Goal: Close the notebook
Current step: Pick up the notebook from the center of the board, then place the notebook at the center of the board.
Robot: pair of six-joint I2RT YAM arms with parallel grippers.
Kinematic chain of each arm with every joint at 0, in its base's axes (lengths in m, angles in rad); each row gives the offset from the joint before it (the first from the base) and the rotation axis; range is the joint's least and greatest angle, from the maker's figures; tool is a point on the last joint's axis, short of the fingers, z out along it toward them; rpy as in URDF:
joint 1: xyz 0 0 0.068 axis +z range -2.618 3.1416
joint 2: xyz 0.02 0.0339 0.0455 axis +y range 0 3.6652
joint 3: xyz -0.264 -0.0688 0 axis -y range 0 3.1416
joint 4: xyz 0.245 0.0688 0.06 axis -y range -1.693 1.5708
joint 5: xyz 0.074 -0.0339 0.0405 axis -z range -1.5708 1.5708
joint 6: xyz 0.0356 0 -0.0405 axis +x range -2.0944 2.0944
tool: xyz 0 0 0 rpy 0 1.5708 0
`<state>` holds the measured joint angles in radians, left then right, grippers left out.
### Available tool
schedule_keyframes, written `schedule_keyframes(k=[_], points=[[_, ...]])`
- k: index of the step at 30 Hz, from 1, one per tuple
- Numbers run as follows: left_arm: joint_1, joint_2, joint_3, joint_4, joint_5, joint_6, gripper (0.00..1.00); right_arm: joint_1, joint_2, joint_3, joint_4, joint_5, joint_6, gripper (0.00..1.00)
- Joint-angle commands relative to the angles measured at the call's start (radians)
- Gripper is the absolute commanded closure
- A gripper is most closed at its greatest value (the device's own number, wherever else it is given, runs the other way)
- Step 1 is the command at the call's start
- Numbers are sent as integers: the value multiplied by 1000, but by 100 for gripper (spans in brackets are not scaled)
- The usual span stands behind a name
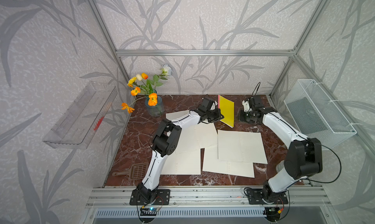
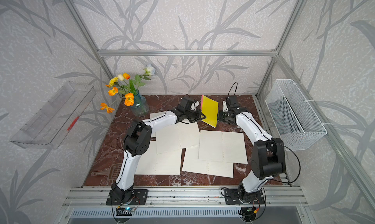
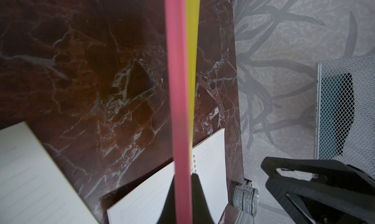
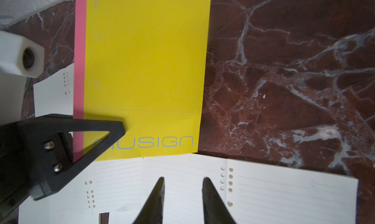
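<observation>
Two tools out far centre: my left tool [image 1: 222,117] pinching pink edge of yellow notebook [image 1: 227,111], tilted up off tabletop [image 1: 140,131]; my right tool [image 4: 183,180] just right, jaws slightly spread.

White links [image 1: 180,118] w/ blk joints [image 1: 166,140]

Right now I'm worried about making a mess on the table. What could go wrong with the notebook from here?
1. The left gripper pinches the notebook only near one end of its pink edge and holds it nearly upright, so it may swing or slip.
2. The right gripper is open and off the notebook, so nothing steadies the free side.
3. Loose sheets lie close by, and laying the notebook down could drag or crease them.
</observation>
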<state>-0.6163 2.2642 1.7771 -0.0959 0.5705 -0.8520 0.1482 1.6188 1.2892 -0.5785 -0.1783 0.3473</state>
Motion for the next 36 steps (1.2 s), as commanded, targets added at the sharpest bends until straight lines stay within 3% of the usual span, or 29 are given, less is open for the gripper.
schedule_keyframes(k=[1, 17, 26, 36], points=[[-16, 57, 92, 91, 26, -62, 100, -29, -60, -27, -49, 12, -5, 67], [-66, 424, 659, 74, -9, -239, 100, -78, -161, -93, -82, 19, -11, 66], [-84, 512, 693, 203, -34, -367, 100, -82, -212, -121, -89, 30, -11, 65], [-103, 533, 695, 208, -62, -367, 100, -85, -243, -135, -95, 26, -14, 64]])
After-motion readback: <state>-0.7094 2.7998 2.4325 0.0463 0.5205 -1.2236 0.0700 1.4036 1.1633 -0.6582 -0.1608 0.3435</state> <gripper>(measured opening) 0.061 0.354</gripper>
